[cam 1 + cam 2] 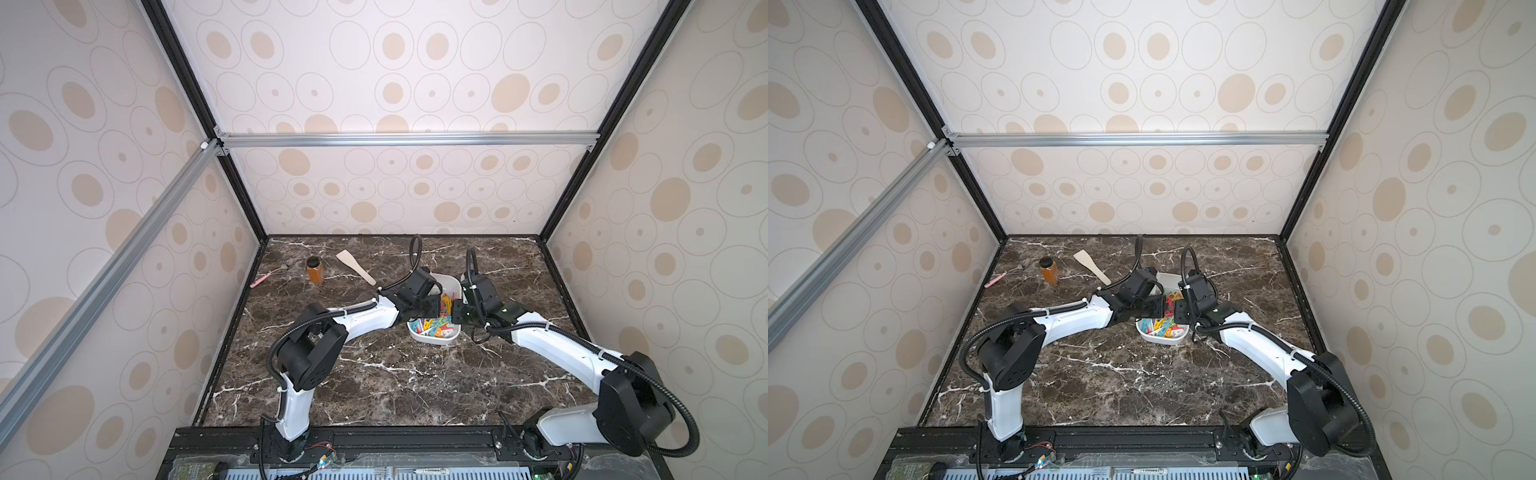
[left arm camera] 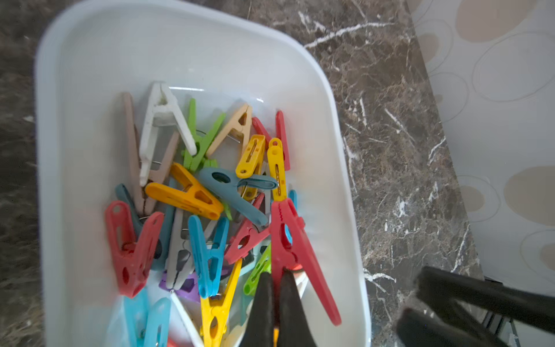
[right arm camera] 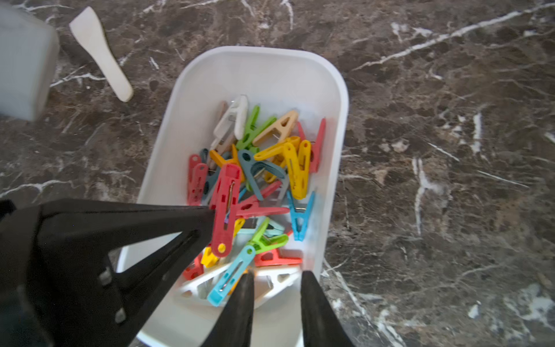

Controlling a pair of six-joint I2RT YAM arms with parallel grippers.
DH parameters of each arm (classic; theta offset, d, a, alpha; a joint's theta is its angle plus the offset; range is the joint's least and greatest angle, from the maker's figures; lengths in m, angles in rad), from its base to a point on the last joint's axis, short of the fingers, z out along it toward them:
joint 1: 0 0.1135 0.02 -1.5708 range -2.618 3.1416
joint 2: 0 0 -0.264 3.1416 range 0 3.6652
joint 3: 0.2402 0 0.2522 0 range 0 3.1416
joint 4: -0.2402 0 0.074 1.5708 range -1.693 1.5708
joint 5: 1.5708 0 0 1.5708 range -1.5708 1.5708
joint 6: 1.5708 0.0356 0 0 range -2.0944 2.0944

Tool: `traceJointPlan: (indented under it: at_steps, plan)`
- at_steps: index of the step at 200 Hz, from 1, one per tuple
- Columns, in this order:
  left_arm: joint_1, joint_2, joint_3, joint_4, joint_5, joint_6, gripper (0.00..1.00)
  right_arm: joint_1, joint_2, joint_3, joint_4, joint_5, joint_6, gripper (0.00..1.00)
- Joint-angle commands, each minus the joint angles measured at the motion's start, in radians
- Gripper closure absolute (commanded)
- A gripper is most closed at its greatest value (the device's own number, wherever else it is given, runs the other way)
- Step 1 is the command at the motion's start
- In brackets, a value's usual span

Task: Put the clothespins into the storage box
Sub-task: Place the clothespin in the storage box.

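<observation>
Two claws meet over the white storage box [image 1: 435, 339], just right of centre in both top views.

A heap of clothespins [image 2: 192, 195] fills the box: red, yellow, blue, green, white, beige. The left claw [image 2: 274, 278] is clamped together on one leg of a red clothespin [image 2: 295, 240], held above the heap with its other leg splayed out. The right claw [image 3: 276, 275] hovers over the box's lower end with its fingers apart and nothing between them. On the marbled bench [image 1: 374, 374], left of and above the box in the top views, lie a wooden spatula [image 1: 355, 266], an amber jar [image 1: 315, 270] and a pink-handled tool [image 1: 266, 277], all apart from the box.
</observation>
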Motion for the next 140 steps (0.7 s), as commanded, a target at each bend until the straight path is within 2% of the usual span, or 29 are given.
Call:
traceJointPlan:
  at_steps: [1, 22, 54, 95, 140]
  plan:
    - [0.006, 0.013, 0.086, -0.021, -0.018, 0.05, 0.96, -0.005, -0.018, -0.013, -0.013, 0.011, 0.009, 0.7]
    - [0.018, -0.004, 0.103, -0.038, -0.028, 0.064, 0.84, -0.004, -0.001, 0.013, -0.041, -0.006, -0.006, 0.71]
    - [0.06, -0.107, 0.018, -0.058, -0.037, 0.055, 0.65, 0.022, -0.004, 0.011, -0.013, -0.02, -0.025, 0.71]
    - [0.192, -0.433, -0.289, -0.178, -0.093, -0.001, 0.55, 0.172, 0.036, 0.066, 0.017, -0.072, -0.068, 0.71]
    - [0.352, -0.8, -0.634, -0.367, -0.168, -0.107, 0.4, 0.38, 0.195, 0.164, 0.069, -0.117, -0.1, 0.73]
